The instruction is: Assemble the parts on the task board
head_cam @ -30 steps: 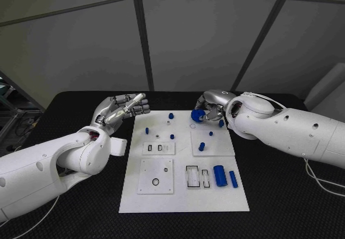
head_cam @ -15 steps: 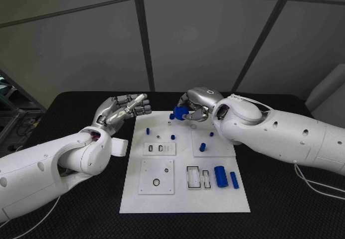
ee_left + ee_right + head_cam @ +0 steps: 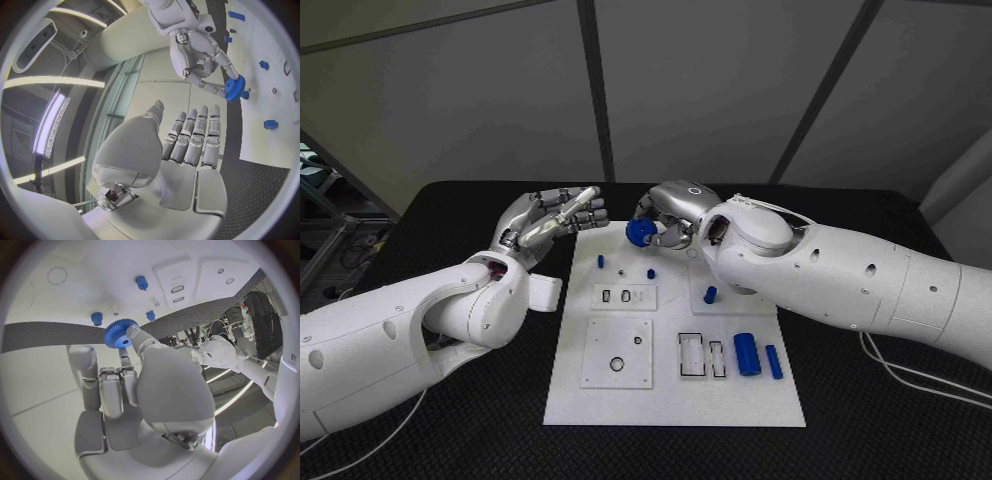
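Head view: right robot hand holds blue gear

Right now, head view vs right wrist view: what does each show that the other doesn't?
Head view alone: the near end of the task board, with the large blue cylinder and the slimmer blue piece lying side by side, and the left hand raised at the board's far left corner, holding nothing.

Right wrist view alone: the teeth on the rim of the blue gear, plainly visible.

Both: the right hand holding that gear above the board's far end, with small blue pegs standing in the board.
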`<state>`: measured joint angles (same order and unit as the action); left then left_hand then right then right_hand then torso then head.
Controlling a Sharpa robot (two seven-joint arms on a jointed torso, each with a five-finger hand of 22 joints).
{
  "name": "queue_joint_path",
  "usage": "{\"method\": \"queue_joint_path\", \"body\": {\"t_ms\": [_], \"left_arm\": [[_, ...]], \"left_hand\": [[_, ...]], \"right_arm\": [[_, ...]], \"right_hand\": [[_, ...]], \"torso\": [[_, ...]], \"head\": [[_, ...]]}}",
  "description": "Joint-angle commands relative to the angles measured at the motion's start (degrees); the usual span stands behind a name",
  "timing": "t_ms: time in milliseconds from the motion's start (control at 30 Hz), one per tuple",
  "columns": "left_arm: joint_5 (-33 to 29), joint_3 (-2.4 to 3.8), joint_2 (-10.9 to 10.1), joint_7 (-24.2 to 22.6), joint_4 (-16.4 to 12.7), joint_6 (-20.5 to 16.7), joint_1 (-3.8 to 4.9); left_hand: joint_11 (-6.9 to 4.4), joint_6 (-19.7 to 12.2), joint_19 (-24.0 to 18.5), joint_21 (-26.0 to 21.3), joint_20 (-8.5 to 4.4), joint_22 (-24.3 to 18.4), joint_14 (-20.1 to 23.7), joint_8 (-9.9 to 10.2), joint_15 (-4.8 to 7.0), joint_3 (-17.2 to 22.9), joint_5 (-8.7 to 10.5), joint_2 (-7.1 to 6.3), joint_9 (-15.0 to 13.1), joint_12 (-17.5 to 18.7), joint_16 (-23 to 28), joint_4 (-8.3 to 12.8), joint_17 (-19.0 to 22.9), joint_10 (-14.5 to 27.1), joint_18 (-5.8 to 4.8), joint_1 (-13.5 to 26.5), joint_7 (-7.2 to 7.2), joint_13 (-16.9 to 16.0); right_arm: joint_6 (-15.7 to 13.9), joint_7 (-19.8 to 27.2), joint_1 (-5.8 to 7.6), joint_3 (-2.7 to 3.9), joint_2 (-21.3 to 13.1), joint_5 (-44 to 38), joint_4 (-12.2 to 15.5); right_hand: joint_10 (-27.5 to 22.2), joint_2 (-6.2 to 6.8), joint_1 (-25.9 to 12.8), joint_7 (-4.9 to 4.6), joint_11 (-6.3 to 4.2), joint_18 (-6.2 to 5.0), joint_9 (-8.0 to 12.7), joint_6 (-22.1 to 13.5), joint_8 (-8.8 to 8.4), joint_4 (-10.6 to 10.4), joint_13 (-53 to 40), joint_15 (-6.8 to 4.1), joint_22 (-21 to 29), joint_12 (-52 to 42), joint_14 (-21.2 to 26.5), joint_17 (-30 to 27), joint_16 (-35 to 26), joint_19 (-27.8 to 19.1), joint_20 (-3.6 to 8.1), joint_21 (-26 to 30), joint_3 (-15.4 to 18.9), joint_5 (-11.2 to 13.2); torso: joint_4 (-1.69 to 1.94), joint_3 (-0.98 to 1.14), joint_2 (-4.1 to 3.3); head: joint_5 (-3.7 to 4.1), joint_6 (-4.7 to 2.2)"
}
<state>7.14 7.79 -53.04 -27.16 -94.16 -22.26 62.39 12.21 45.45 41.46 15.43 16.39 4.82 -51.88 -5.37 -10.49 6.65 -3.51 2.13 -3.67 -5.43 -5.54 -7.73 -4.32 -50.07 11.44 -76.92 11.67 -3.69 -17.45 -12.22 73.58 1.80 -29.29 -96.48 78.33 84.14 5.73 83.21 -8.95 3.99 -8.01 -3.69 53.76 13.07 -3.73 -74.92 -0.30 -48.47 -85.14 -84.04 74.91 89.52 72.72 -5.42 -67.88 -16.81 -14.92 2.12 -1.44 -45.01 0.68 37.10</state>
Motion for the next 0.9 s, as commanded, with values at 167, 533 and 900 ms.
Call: {"method": "queue_joint_path", "body": {"t_ms": [167,533,900], "left_arm": [[0.41,0.04,0.05,-0.69,-0.02,-0.17,0.07],[0.41,0.05,0.05,-0.66,0.04,-0.55,0.08],[0.41,0.06,0.08,-0.61,-0.05,-0.48,0.09]], "left_hand": [[0.30,0.64,-1.00,-1.04,0.11,-0.49,0.18,0.42,-0.06,0.19,-0.07,0.43,0.00,0.28,0.78,0.52,0.13,-0.40,-1.36,0.05,3.28,0.04],[0.32,0.75,-1.35,-1.28,0.13,-0.62,0.28,0.49,-0.11,0.21,-0.06,0.43,-0.01,0.33,0.94,0.61,0.15,-0.44,-1.41,0.07,3.30,0.04],[0.33,0.60,-1.47,-1.35,0.13,-0.66,0.34,0.53,-0.14,0.22,-0.06,0.43,0.00,0.34,1.00,0.64,0.17,-0.44,-1.42,0.07,3.31,0.04]], "right_arm": [[2.68,-0.64,-0.23,-0.03,1.43,-0.69,-1.80],[5.73,-0.89,-0.43,-0.17,2.84,-0.69,-3.69],[7.00,-1.20,-0.45,-0.31,3.50,-0.91,-5.44]], "right_hand": [[1.46,-0.21,-0.72,0.20,-0.31,0.77,-0.11,0.46,0.16,0.07,-8.12,-0.40,-0.21,0.01,-5.77,14.24,0.17,0.32,0.25,-0.45,-0.45,-0.25],[1.41,-0.08,-1.00,0.17,-0.29,0.88,-0.09,0.43,-0.03,0.11,-8.06,-0.38,-0.86,0.06,-5.75,14.19,0.15,0.59,0.24,-0.82,-0.61,-0.22],[1.34,-0.08,-1.12,0.15,-0.27,0.89,-0.08,0.36,-0.20,0.19,-7.99,-0.37,-0.95,0.12,-5.76,14.22,0.16,0.63,0.22,-0.89,-0.83,-0.27]], "torso": [[-0.08,0.00,0.03],[-0.12,0.01,0.05],[-0.15,0.02,0.04]], "head": [[-0.18,0.17],[-0.18,0.35],[-0.02,0.71]]}}
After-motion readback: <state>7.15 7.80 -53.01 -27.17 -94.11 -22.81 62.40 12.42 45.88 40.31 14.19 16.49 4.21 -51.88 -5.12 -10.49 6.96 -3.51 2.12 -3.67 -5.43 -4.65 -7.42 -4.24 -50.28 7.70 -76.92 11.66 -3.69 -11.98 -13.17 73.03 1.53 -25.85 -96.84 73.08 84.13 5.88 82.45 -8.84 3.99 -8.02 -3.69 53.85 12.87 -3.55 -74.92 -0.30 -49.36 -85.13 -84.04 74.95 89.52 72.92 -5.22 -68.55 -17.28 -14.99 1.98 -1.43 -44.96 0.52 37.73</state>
